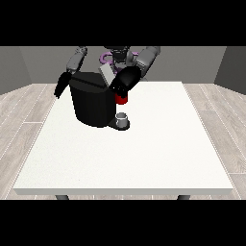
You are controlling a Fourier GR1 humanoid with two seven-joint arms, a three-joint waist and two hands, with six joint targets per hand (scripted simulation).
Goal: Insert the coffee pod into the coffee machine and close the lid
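The black coffee machine [92,103] stands on the white table [144,153], towards its far left. Its grey lid [106,73] is tilted up at the top. The hand at the view's right [126,80] hovers at the machine's front upper corner, just above a red thing at the machine [122,99]. Whatever lies under this hand is hidden. A small grey thing [123,118] sits on the machine's base below the red thing. The hand at the view's left [61,84] hangs beside the machine's left side, its fingers pointing down and holding nothing.
The table's near edge [125,191] runs across the view's bottom. The robot's body [115,55] stands behind the machine at the far edge. Wooden floor surrounds the table.
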